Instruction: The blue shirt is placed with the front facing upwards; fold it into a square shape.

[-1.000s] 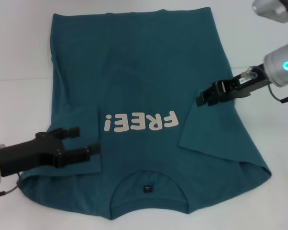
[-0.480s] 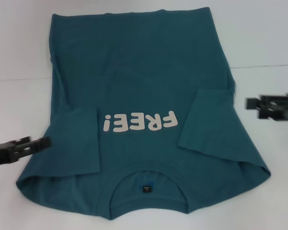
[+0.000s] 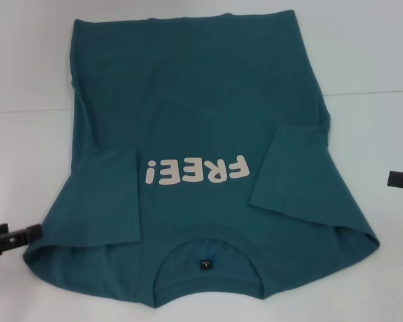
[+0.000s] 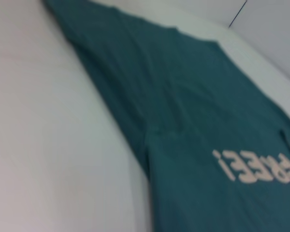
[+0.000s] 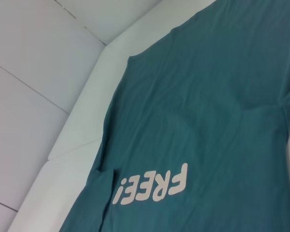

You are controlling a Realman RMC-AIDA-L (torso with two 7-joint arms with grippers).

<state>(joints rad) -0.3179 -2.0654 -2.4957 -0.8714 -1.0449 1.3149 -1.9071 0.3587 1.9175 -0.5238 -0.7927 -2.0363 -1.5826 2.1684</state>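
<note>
One blue shirt (image 3: 201,121) face up, collar nearest the robot, hem far, both sleeves folded inward, left gripper open, right gripper state unclear.

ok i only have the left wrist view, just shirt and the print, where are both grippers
observer: in the head view the left gripper sits low at the left edge, beside the blue shirt's shoulder. The right gripper is at the right edge, clear of the cloth.
operator: sleeves folded in
observer: yes, the left sleeve and the right sleeve both lie over the front, either side of the FREE! print.
operator: which end faces the robot
observer: the collar, with its small label.
</note>
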